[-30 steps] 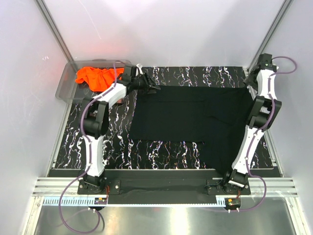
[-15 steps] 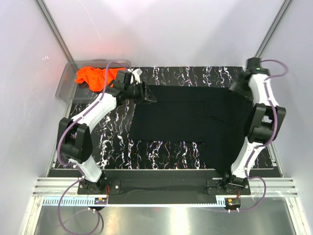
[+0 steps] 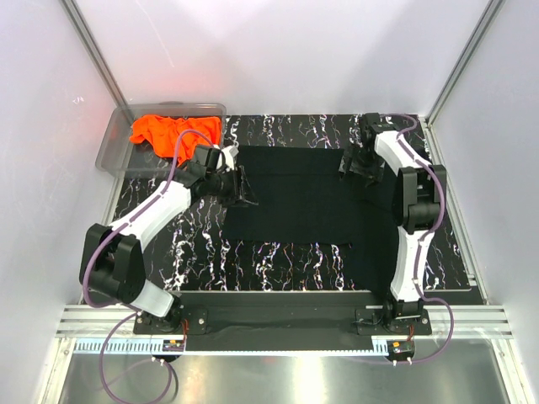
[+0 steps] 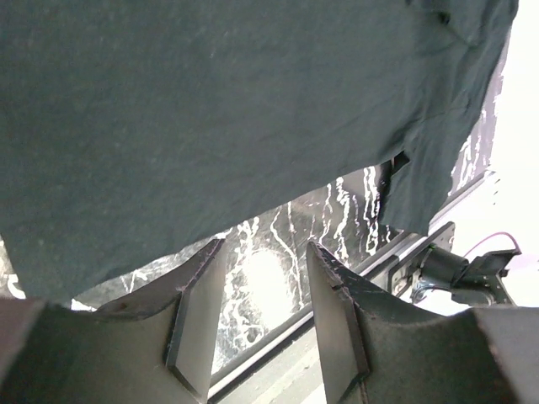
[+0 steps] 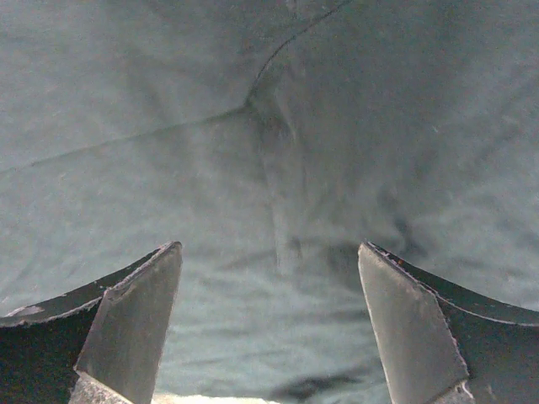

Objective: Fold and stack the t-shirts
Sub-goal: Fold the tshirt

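The black t-shirt (image 3: 312, 210) lies spread mid-table (image 3: 269, 265). At its 10 o'clock edge the left gripper (image 3: 240, 187) has its fingers apart, gripping nothing. Over its 1 o'clock part the right gripper (image 3: 352, 164) has its fingers wide apart. The orange t-shirt (image 3: 164, 133) sits bunched in the bin (image 3: 109, 153) at 10 o'clock.

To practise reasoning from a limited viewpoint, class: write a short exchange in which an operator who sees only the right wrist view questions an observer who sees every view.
Operator: Beyond my open right gripper I see only the black t-shirt. Where's the other shirt?
Observer: The orange t-shirt lies crumpled in the clear bin at the table's far left corner.
Operator: And the left gripper?
Observer: Open at the black t-shirt's left edge, with bare table showing between its jaws.
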You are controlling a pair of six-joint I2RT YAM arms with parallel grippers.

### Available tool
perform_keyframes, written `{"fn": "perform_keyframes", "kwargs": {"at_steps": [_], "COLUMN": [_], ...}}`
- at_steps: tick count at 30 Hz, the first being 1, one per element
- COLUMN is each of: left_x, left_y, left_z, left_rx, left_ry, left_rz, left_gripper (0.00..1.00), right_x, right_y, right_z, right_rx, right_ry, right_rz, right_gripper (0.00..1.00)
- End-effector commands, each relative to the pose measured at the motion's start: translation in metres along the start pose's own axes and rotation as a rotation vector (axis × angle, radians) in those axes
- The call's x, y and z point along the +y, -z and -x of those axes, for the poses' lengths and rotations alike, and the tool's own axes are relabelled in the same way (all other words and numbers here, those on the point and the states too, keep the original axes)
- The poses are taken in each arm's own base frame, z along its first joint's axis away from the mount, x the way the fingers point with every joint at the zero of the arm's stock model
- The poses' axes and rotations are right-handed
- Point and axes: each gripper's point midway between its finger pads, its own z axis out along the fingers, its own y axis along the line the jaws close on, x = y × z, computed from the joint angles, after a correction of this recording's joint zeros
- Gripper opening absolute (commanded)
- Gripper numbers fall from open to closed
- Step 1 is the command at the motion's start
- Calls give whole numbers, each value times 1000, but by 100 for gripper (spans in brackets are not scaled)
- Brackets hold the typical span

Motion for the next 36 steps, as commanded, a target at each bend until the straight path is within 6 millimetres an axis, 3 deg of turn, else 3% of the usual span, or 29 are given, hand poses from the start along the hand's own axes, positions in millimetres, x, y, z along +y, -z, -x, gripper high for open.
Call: {"fn": "perform_keyframes", "kwargs": {"at_steps": [1, 8, 16, 18, 20, 21, 22, 27, 29, 30, 33, 34, 36], "left_x": [-4, 10, 30, 34, 34, 34, 35, 36, 41, 42, 49, 57, 60], "left_y": [10, 5, 4, 2, 3, 4, 4, 5, 6, 7, 11, 11, 16], "left_z": [4, -1, 6, 7, 8, 9, 9, 2, -5, -7, -19, -27, -33], "left_rx": [-48, -28, -34, -28, -25, -30, -30, -9, -5, -3, 4, 9, -7], "left_ry": [-38, 0, 36, 49, 55, 51, 46, 59, 67, 64, 60, 71, 83], "left_rz": [-3, 22, 52, 54, 46, 47, 51, 54, 65, 68, 95, 118, 139], "left_gripper": [48, 48, 47, 47, 47, 47, 48, 47, 47, 47, 47, 47, 47], "right_x": [13, 21, 31, 39, 37, 41, 37, 33, 29, 30, 25, 25, 19], "right_y": [-2, -38, -71, -71, -80, -75, -80, -60, -40, -20, 3, 28, 42], "right_z": [7, -3, 11, 24, 22, 34, 30, 43, 47, 53, 49, 54, 46], "right_rx": [-7, 56, 75, 48, 71, 42, 62, 23, -2, -34, -52, -95, -92], "right_ry": [40, 36, 26, 14, 14, 16, 22, 65, 74, 74, 87, 85, 96], "right_rz": [18, -6, -70, -57, -79, -70, -94, -120, -128, -120, -133, -126, -132], "right_gripper": [93, 93, 93, 93, 93, 93, 93, 95, 95, 96, 100, 100, 100]}}
